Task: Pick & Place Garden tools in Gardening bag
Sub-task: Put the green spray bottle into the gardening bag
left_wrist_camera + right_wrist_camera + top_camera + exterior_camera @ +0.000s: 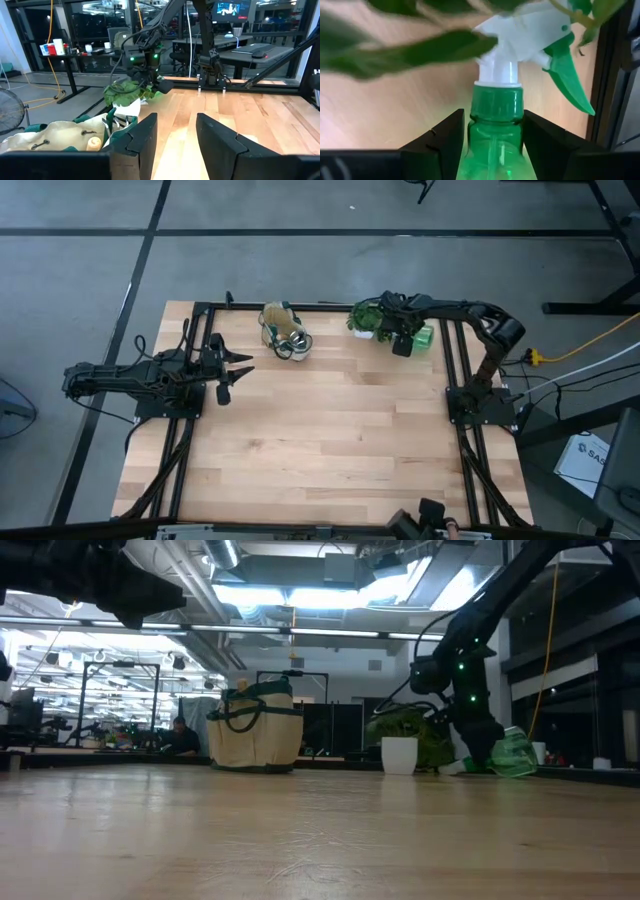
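**Gripper straddles green spray bottle beside plant**

A translucent green plastic spray bottle (496, 125) with white trigger head lies just beside the leafy potted plant (368, 316), leaves overhanging it. The right gripper (492, 137) fingers flank its neck. The round tan fabric bag (283, 330) sits well apart from the plant; the left gripper (238, 372) waits parted near the bag.

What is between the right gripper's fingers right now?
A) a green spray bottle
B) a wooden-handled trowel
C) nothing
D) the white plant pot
A: the right wrist view shows the green spray bottle with its white and green trigger head sitting between the right gripper fingers, close beside the leafy plant.
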### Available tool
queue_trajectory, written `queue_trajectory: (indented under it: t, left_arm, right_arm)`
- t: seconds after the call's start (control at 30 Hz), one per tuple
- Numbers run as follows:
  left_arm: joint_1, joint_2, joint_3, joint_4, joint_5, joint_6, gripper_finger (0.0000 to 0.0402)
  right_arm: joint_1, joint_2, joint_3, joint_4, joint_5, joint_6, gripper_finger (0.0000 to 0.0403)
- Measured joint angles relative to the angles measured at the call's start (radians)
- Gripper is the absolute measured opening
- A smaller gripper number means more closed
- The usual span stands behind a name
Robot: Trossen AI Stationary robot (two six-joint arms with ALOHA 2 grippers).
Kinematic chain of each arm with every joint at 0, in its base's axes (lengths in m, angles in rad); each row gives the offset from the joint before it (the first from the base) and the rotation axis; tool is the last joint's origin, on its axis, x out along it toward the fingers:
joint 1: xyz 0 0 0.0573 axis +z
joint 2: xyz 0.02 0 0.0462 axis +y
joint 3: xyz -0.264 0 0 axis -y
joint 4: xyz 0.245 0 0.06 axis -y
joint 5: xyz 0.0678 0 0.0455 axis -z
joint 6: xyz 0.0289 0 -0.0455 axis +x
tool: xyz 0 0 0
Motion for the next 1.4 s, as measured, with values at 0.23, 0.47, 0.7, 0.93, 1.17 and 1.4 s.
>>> queue_trajectory:
  t: [0.23,0.47,0.7,0.93,1.17,1.4]
  left_arm:
    - [0.0,0.0,0.0,0.0,0.0,0.0,0.0135]
    - [0.0,0.0,0.0,0.0,0.0,0.0,0.0132]
    - [0.0,0.0,0.0,0.0,0.0,0.0,0.0136]
    - [0.0,0.0,0.0,0.0,0.0,0.0,0.0132]
    - [0.0,0.0,0.0,0.0,0.0,0.0,0.0136]
    - [0.0,0.0,0.0,0.0,0.0,0.0,0.0134]
  right_arm:
    - [-0.016,0.005,0.0,-0.002,-0.008,0.015,0.0169]
    - [-0.039,-0.004,0.001,-0.027,-0.052,0.042,0.0149]
    - [-0.045,-0.106,-0.001,-0.041,-0.085,0.07,0.0149]
    - [-0.042,-0.266,-0.001,-0.103,-0.092,0.09,0.0149]
    - [-0.034,-0.449,-0.001,-0.081,-0.08,0.162,0.0149]
    - [0.032,-0.567,-0.001,0.025,-0.141,0.239,0.0149]
